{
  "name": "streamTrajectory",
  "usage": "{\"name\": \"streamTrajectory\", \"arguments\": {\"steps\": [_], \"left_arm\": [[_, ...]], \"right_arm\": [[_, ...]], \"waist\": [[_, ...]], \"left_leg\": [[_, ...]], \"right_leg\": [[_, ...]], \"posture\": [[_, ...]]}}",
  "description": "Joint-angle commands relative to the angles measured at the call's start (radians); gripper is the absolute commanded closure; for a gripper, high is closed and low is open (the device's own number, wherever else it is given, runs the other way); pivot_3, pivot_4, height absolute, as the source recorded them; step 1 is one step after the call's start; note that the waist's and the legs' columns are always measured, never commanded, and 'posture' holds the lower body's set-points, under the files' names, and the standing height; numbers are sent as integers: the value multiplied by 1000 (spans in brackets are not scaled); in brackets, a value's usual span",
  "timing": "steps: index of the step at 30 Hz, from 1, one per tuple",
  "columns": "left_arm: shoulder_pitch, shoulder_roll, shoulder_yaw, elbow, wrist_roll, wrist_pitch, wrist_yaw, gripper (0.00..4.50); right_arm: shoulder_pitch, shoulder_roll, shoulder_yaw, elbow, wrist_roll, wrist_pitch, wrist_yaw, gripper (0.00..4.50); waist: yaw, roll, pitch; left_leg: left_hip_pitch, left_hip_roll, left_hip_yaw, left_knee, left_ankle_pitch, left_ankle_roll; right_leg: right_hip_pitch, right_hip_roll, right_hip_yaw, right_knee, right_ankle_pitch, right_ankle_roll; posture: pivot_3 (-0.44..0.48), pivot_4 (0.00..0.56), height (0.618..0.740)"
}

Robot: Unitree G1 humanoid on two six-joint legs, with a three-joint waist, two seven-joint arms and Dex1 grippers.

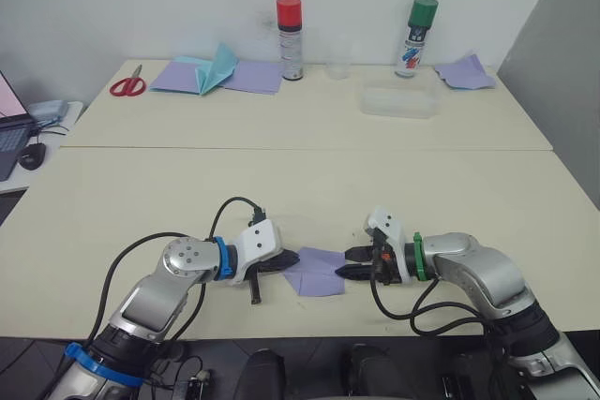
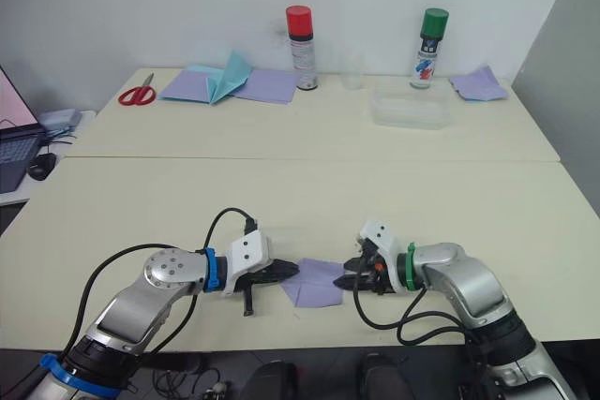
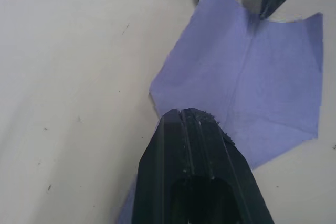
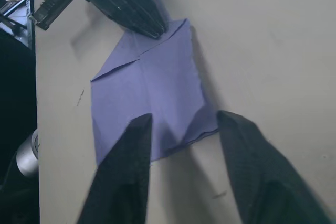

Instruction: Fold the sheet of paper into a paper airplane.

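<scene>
Cream table (image 1: 141, 194): sheet of paper (image 1: 316, 272) near edge; scissors (image 1: 127, 84), cans far side

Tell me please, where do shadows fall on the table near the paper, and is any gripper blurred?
Right wrist view: the sheet of paper casts a soft shadow along one edge; the near right fingers look soft. Left wrist view: the left gripper looms close, its base dark.

Probably lab: bare tables (image 1: 309, 185), spray cans (image 1: 290, 37), laptop (image 1: 11, 128).

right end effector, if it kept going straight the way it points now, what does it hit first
Most likely the creased lavender sheet of paper, lying flat just ahead of the open right end effector; beyond it sits the left end effector, tips on the far edge. Height is unclear.
</scene>
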Motion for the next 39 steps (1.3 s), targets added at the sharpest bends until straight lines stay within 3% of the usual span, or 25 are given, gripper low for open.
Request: {"name": "streamTrajectory", "arguments": {"steps": [1, 3, 13, 18, 25, 31, 36, 39], "left_arm": [[24, 2, -37, 58, 53, 31, 21, 4500], [24, 2, -37, 58, 53, 31, 21, 4500], [16, -14, -16, 59, 25, 35, 24, 4500], [2, -21, 133, 4, -134, 86, -5, 4500], [-39, 105, 318, -121, -334, 241, -85, 4500], [-31, 186, 425, -155, -345, 188, -92, 4500], [6, 224, 527, -217, -409, 241, -84, 4500], [42, 226, 542, -264, -440, 282, -64, 4500]], "right_arm": [[-10, 34, 8, 7, 42, 47, -17, 3800], [-16, 42, -1, 16, 44, 56, -25, 4474], [-35, 40, -20, 43, 65, 56, -30, 4474], [-40, 42, -23, 54, 61, 37, -32, 4474], [-88, 55, -78, 68, 90, -25, -29, 4474], [-189, 75, -139, 139, 6, -357, -53, 4474], [-194, 0, -39, 260, -319, -1102, -72, 4474], [-184, -33, 13, 351, -475, -1383, -140, 4474]], "waist": [[0, 0, 0], [0, 0, 0], [0, 0, 0], [-2, -3, 5], [-6, -7, 10], [-5, -6, 11], [-4, -6, 12], [-4, -6, 12]], "left_leg": [[0, 0, 0, 0, 0, 0], [0, 0, 0, -1, 0, 0], [0, 0, 0, -1, 0, 0], [-2, 0, 0, -1, 0, 0], [-8, 0, 0, -3, 0, 0], [-19, -2, 1, -3, 0, 0], [-20, -2, 1, -3, -1, -1], [-20, -2, 2, -3, -1, -1]], "right_leg": [[0, 0, 0, 0, 0, 0], [0, 0, 0, 0, 0, 0], [0, 0, 0, 0, 0, 0], [-1, 1, -1, 0, 0, 0], [-7, 4, -3, 1, 1, 3], [-17, 6, -4, 1, 2, 3], [-17, 5, -4, -1, 2, 3], [-17, 4, -4, -1, 2, 3]], "posture": [[0, 150, 740], [0, 150, 740], [0, 150, 740], [0, 150, 740], [0, 150, 740], [0, 150, 740], [0, 150, 740], [0, 150, 740]]}}
